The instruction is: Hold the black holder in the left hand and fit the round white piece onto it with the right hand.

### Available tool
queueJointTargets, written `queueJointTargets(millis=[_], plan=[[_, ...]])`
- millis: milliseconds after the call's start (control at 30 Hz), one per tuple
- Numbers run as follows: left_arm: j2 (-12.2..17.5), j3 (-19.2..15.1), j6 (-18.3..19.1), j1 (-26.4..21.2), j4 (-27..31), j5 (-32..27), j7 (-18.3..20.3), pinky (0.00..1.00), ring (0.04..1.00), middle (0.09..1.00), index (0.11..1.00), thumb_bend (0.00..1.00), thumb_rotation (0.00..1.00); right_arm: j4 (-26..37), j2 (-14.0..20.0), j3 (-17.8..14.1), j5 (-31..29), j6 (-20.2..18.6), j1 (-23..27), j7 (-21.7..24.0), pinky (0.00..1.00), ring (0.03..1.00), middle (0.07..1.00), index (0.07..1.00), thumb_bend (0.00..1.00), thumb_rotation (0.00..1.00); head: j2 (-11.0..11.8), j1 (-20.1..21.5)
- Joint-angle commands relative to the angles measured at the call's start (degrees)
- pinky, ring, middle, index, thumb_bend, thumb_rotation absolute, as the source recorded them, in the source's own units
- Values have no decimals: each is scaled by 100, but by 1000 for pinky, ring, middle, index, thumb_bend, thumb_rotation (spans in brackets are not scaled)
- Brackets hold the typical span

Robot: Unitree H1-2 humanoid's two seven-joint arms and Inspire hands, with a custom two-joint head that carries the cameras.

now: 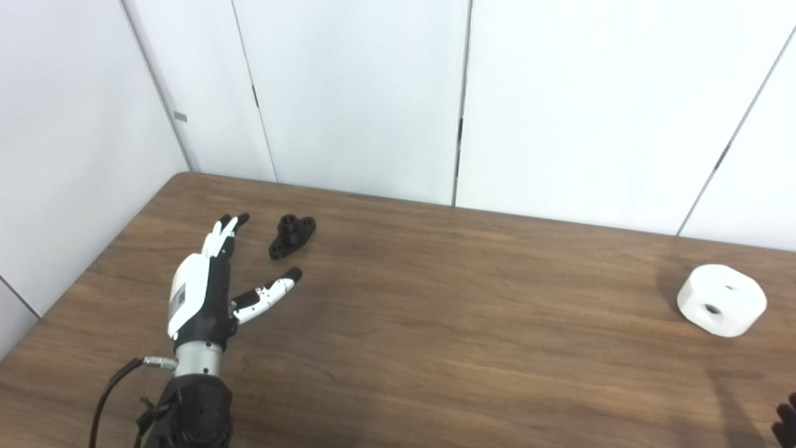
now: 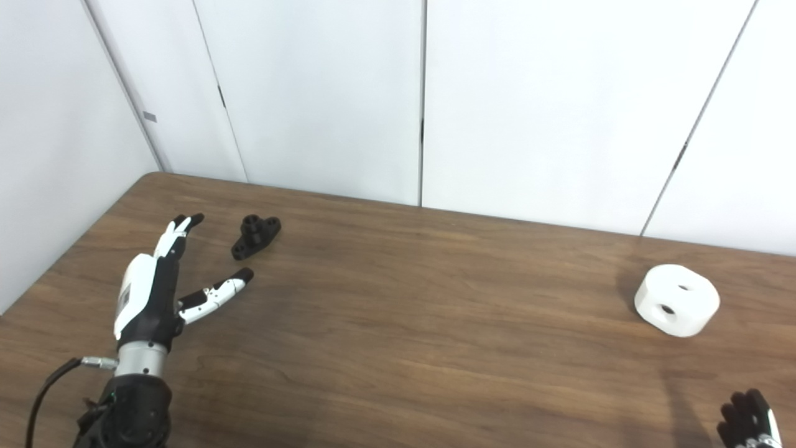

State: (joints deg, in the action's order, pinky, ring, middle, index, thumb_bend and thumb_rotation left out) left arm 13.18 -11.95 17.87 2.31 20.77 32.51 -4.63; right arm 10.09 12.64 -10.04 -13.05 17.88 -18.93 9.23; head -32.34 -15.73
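Note:
The black holder [image 1: 291,236] lies on the brown table [image 1: 435,298] near its far left corner. My left hand [image 1: 208,286] is open just left of and nearer than the holder, fingers stretched toward the back, thumb spread to the right, not touching it. The round white piece [image 1: 721,300], with one hole in its top and one in its side, rests at the far right of the table. Only the dark fingertips of my right hand [image 2: 749,420] show at the bottom right corner, well short of the white piece; its pose is not clear.
White wall panels [image 1: 373,93] rise directly behind the table's far edge and along its left side. A black cable [image 1: 109,392] loops off my left wrist. Bare wood lies between the holder and the white piece.

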Motion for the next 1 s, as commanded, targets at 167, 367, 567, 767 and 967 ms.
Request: queueJointTargets(millis=[167, 367, 567, 767, 967], plan=[[346, -39, 35, -477, -283, 8, -73, 943, 1000, 993, 919, 810, 432, -307, 16, 16, 46, -22, 30, 1, 1000, 980, 989, 1000, 625, 1000, -4, -13], [602, 28, 187, -798, -702, 146, -78, 901, 992, 982, 905, 823, 475, -313, -7, 21, 73, -24, 25, -20, 1000, 975, 990, 1000, 627, 1000, 11, -20], [860, 144, 238, -1083, -1131, 240, -104, 876, 981, 966, 888, 839, 473, -302, 2, 18, 133, -28, 9, -29, 1000, 982, 988, 1000, 640, 1000, 20, -16], [1005, 261, 345, -1352, -1616, 272, -122, 862, 976, 954, 865, 861, 436, -287, -14, 10, 128, -32, 1, -36, 1000, 977, 992, 1000, 641, 1000, 26, -17], [1145, 440, 376, -1572, -2214, 352, -194, 865, 978, 957, 854, 874, 440, -293, -25, 5, 128, -18, 0, -44, 1000, 980, 989, 1000, 643, 1000, 23, -1]])
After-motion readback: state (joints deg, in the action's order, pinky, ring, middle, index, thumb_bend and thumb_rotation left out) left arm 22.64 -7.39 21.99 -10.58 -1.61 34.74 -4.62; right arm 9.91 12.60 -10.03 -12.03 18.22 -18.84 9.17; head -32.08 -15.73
